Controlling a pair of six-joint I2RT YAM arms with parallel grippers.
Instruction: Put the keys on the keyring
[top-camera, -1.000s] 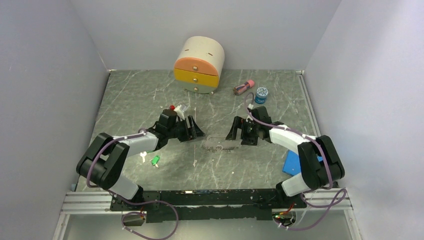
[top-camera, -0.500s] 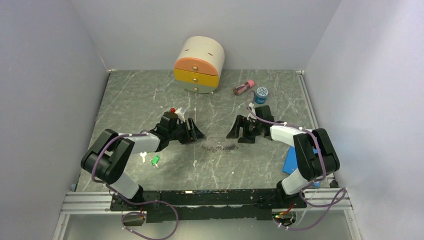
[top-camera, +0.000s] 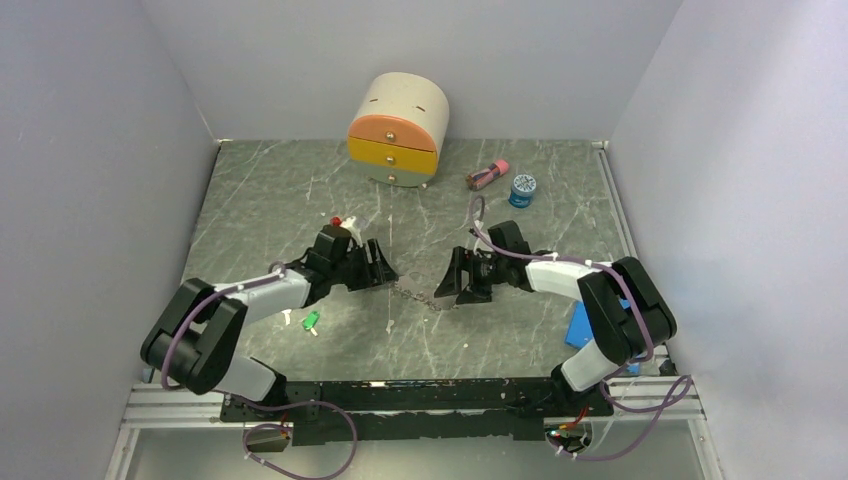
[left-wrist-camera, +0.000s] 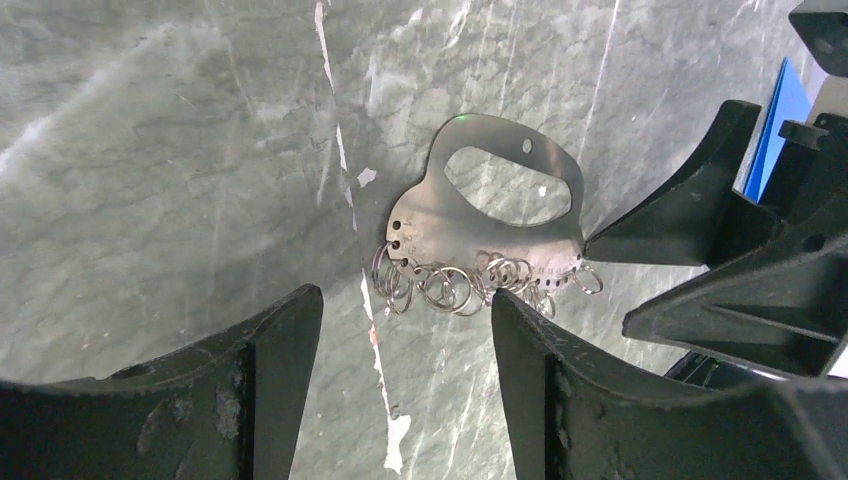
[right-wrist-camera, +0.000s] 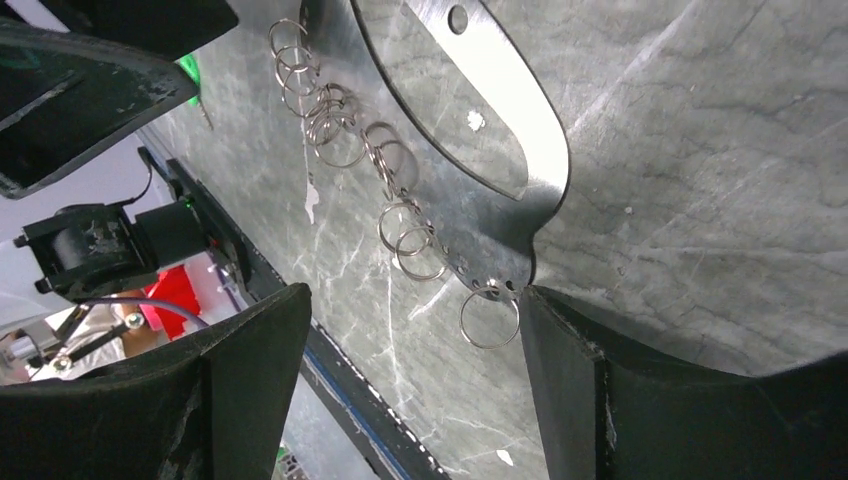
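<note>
Both claws, left (left-wrist-camera: 400, 390) and right (right-wrist-camera: 415, 390), gape empty over the keyring (left-wrist-camera: 497, 225); pin its plate before you fetch the keys (top-camera: 310, 321).

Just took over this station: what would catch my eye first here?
Mid-table, the left gripper and right gripper face each other, both open, around a flat silvery plate hung with small split rings. A green key lies apart beside the left arm, and an orange-and-yellow drawer box stands at the back.

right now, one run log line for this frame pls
left gripper: open, empty | right gripper: open, empty | keyring: on table between grippers | green key: untouched
</note>
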